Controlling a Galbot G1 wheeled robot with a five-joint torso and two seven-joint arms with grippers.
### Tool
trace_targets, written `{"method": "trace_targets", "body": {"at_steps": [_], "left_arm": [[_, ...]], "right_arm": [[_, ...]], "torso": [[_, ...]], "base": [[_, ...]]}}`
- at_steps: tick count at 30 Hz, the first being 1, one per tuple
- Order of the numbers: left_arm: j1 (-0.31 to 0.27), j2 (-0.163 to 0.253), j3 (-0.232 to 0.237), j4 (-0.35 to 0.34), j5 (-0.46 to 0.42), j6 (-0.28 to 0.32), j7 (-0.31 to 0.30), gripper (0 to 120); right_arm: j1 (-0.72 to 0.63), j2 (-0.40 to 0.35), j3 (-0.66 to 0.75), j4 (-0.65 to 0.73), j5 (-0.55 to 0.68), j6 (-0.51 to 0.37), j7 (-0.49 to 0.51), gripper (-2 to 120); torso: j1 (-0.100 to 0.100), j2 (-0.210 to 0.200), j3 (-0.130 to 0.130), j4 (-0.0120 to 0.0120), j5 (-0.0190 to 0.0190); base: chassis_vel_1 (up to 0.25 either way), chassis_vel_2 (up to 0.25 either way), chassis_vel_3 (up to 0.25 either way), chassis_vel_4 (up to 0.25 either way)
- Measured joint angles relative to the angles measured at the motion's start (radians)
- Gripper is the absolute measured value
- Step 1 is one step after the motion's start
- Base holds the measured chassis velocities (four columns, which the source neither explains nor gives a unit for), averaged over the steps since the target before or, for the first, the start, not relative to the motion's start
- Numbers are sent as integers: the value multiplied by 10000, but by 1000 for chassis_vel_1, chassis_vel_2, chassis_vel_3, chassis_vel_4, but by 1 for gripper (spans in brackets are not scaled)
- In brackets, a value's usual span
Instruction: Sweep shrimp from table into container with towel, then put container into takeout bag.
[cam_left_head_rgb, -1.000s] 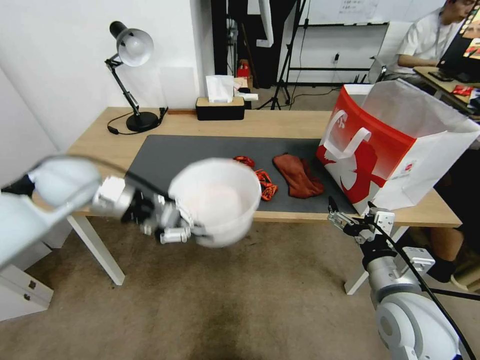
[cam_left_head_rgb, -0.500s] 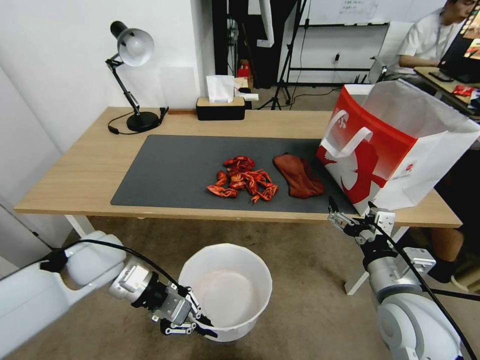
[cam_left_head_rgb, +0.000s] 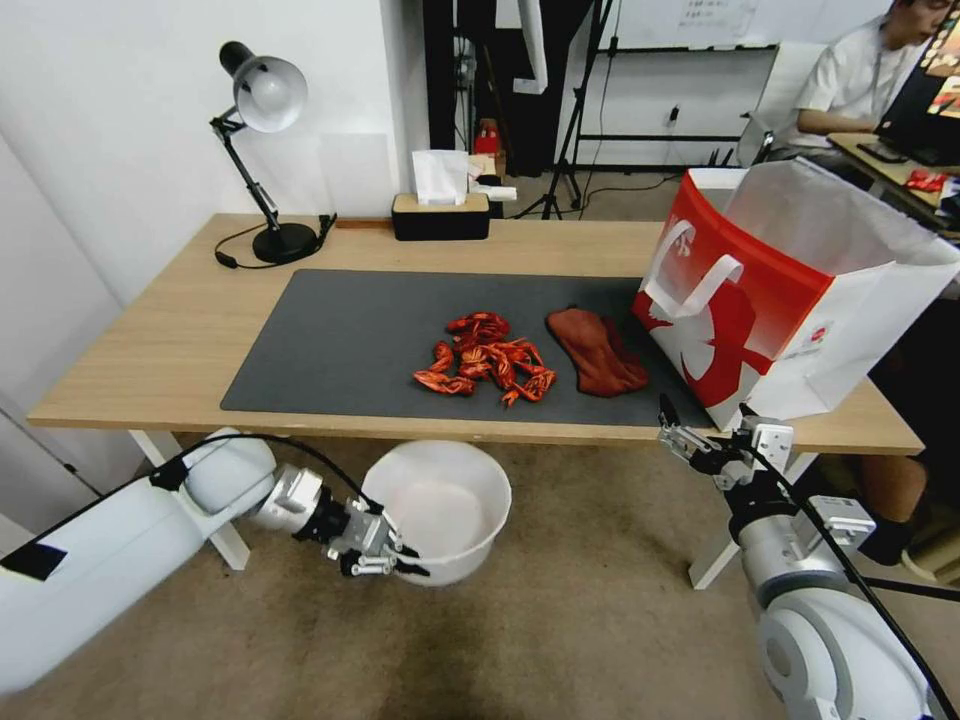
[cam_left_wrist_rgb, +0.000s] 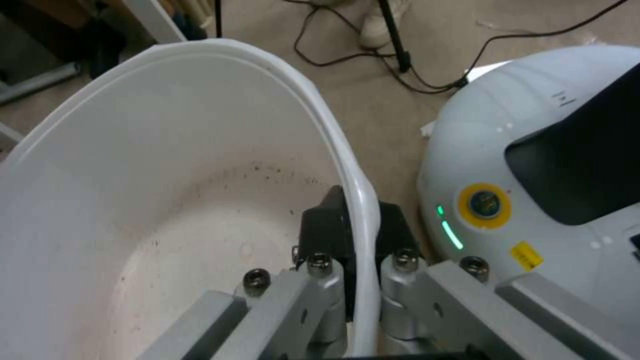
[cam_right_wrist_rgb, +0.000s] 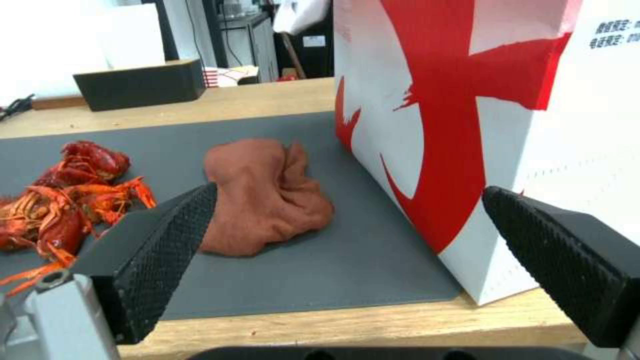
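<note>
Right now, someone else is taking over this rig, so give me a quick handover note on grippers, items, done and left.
Left gripper: shut on the container rim, holding it below the table's front edge, under the shrimp.
Right gripper: open, empty, at the front edge before the towel.
Shrimp piled on the mat; towel beside them; bag upright at the right end.
Done: container gripped.
Left: take towel, sweep shrimp in, bag container.

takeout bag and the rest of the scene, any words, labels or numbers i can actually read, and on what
None can be read.
takeout bag: a small red logo on its white side and white figures on its red front, no legible words.
Same bag, right wrist view: two lines of small print, too blurred to read.
Yellow sticker on the robot's body: too small to read.
</note>
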Motion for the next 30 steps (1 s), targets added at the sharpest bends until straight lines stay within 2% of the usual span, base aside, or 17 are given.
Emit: {"method": "trace_targets", "body": {"at_steps": [4,8,10,14,16,20,22,30], "left_arm": [[-257,-152,19,113,247,-9,12,0],[-441,-189,59,110,416,-20,35,0],[-511,-189,104,25,441,-20,45,0],[-512,-181,103,-46,448,-9,50,0],[-478,-145,68,-148,449,18,53,0],[-453,-103,8,-227,449,49,53,0],[-410,-39,-50,-275,449,77,55,0],[-191,-27,-229,-324,475,94,56,0]], "right_arm": [[236,-230,-110,-67,57,-129,245,100],[781,-779,-249,-198,442,-447,708,100],[1454,-1318,-536,-419,1007,-951,1226,100],[2050,-1724,-887,-742,1397,-1243,1628,100],[2885,-2163,-1388,-1139,1882,-1645,2075,100],[3716,-2525,-1965,-1583,2401,-2003,2471,100],[4856,-2917,-2711,-2300,2957,-2335,2865,100],[6387,-3455,-3810,-3720,3894,-2634,3246,100]], "torso": [[0,0,0,-1,0],[0,0,0,0,2],[0,0,0,-1,1],[0,0,0,0,-1],[1,0,0,3,-2],[1,0,0,1,0],[1,0,1,0,0],[1,0,0,0,0]], "base": [[0,0,0,0],[0,0,0,0],[0,0,0,0],[0,0,0,0],[0,0,0,0],[0,0,0,0],[0,0,0,0],[0,0,0,0]]}}
